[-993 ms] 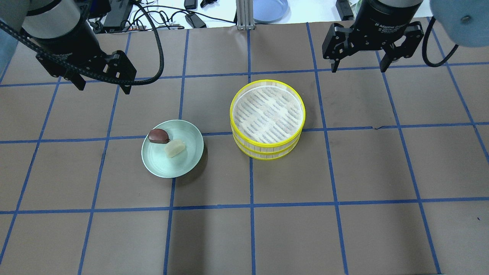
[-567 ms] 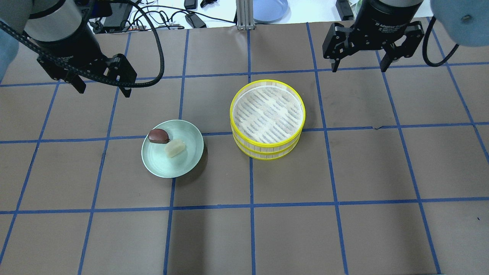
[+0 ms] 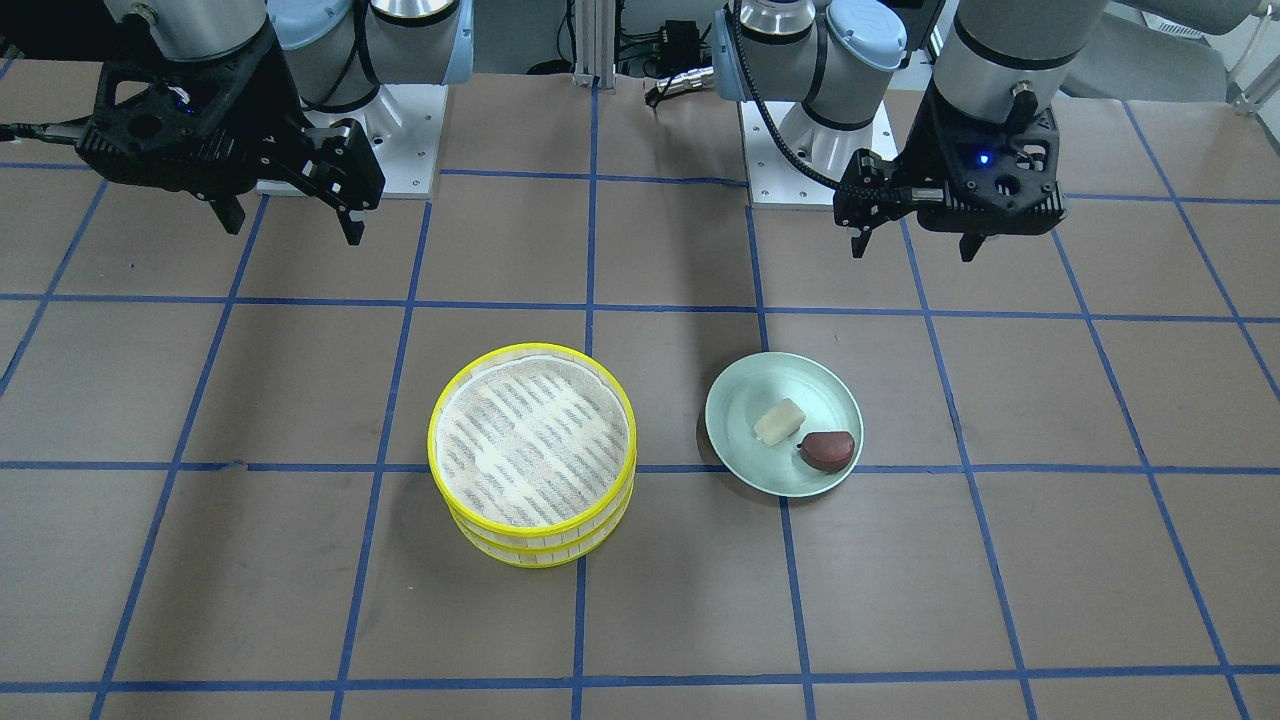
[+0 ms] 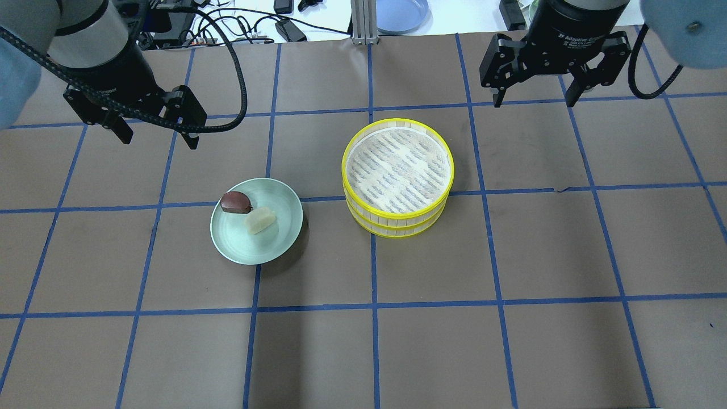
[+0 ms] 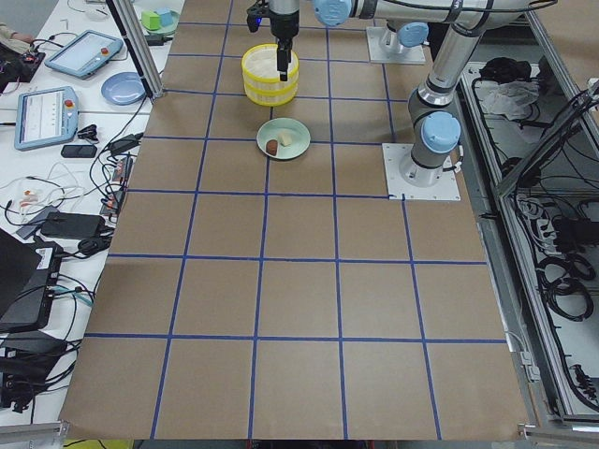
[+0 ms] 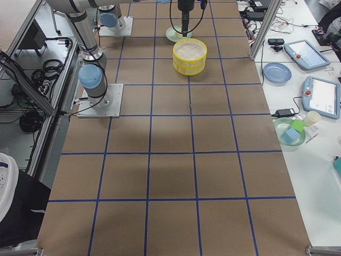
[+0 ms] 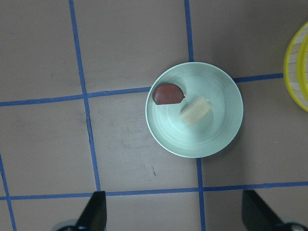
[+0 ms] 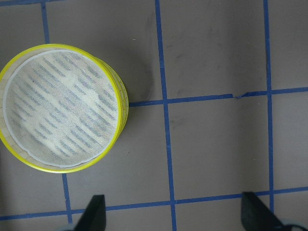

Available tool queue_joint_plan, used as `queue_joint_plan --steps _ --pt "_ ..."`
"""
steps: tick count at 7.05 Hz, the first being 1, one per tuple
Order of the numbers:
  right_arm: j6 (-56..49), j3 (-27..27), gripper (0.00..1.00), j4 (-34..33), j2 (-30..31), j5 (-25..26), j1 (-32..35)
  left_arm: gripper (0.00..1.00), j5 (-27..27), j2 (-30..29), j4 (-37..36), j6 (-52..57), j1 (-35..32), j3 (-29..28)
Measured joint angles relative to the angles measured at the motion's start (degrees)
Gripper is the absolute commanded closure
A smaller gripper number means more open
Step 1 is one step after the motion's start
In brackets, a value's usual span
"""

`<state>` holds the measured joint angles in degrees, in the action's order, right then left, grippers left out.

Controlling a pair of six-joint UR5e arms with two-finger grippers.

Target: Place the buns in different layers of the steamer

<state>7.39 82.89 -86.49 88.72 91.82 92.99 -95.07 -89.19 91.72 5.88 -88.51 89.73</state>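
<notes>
The dark reddish-brown bun [image 4: 235,202] and the pale cream bun [image 4: 259,220] lie side by side on a pale green plate [image 4: 278,241]; they also show in the left wrist view [image 7: 167,94] [image 7: 195,110]. The steamer [image 4: 397,177] stands as two stacked yellow-rimmed trays, the top one empty; it also shows in the right wrist view [image 8: 60,108]. My left gripper [image 4: 156,135] hangs open and empty, high and back-left of the plate. My right gripper [image 4: 534,96] hangs open and empty, high and back-right of the steamer.
The brown mat [image 4: 511,255] carries a blue tape grid. Off the far edge lie a blue plate [image 4: 400,14], cables and tablets. The arm bases [image 3: 800,150] stand at the robot's side of the table.
My left gripper has moved slightly down. The right gripper, buns and steamer have not moved.
</notes>
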Motion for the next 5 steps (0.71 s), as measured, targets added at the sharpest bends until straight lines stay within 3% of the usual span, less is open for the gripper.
queue_joint_plan --steps 3,5 --pt "0.0 0.1 0.0 0.0 0.0 0.0 -0.1 0.0 7.3 -4.3 -7.2 -7.9 0.2 4.9" --pt "0.0 0.1 0.0 0.0 0.0 0.0 0.0 0.0 8.2 -7.9 -12.5 -11.5 0.2 9.0"
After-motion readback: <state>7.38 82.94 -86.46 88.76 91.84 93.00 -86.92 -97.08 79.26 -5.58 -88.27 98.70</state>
